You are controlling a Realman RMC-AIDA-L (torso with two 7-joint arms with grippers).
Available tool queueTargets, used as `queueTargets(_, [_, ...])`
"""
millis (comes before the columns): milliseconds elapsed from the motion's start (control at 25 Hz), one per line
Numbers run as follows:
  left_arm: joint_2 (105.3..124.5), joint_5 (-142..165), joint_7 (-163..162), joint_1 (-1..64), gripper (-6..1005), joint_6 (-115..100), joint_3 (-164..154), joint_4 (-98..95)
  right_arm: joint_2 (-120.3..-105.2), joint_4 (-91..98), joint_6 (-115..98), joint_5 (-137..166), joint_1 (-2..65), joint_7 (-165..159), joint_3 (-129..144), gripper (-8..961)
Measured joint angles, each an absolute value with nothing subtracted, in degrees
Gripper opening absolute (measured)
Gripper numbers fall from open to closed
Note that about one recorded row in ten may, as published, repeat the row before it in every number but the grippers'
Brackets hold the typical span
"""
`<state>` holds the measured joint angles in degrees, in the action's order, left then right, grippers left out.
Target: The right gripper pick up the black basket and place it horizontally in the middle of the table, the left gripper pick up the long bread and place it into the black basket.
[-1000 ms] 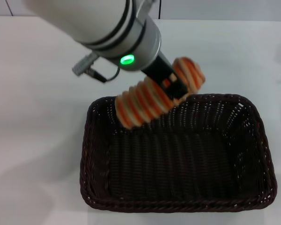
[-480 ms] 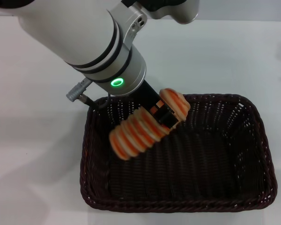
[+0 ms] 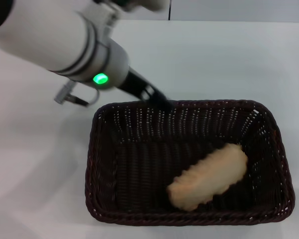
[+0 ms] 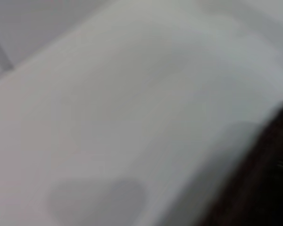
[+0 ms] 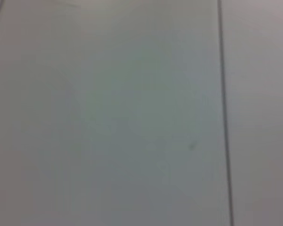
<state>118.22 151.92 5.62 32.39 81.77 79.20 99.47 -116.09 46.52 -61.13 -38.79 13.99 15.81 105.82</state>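
Observation:
The black basket stands lengthwise across the middle of the white table. The long bread lies inside it towards the front right, its plain pale tan side up and tilted diagonally. My left gripper hangs empty and open over the basket's far rim, on the silver-grey arm with the green light. The left wrist view shows blurred table and a dark edge of the basket. My right gripper is out of view.
The table stretches bare white around the basket on all sides, with its far edge at the top of the head view. The right wrist view shows only a plain pale surface with a thin dark line.
The left gripper has let go of the bread, which dropped into the basket and landed underside up at the front right. The left arm has moved down and to the left.

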Motion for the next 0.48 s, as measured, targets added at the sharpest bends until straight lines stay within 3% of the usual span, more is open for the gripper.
queueTargets(160, [118.15, 154.35, 7.61, 22.14, 875, 62.01, 84.14, 99.81, -118.96, 44.40, -61.85, -35.99, 14.03, 15.83, 99.84, 216])
queueTargets(280, [118.11, 153.38, 8.74, 18.37, 872, 52.99, 85.40, 99.19, -119.13, 42.97, -62.34, -36.33, 14.58, 14.92, 99.05, 216])
queueTargets(360, [118.05, 147.42, 15.88, 9.72, 871, 23.21, 85.96, 94.04, -119.16, 41.85, -62.61, -38.59, 15.06, 13.85, 98.54, 216])
queueTargets(480, [118.05, 147.42, 15.88, 9.72, 871, 23.21, 85.96, 94.04, -119.17, 41.72, -62.97, -40.38, 14.98, 13.62, 98.45, 216])
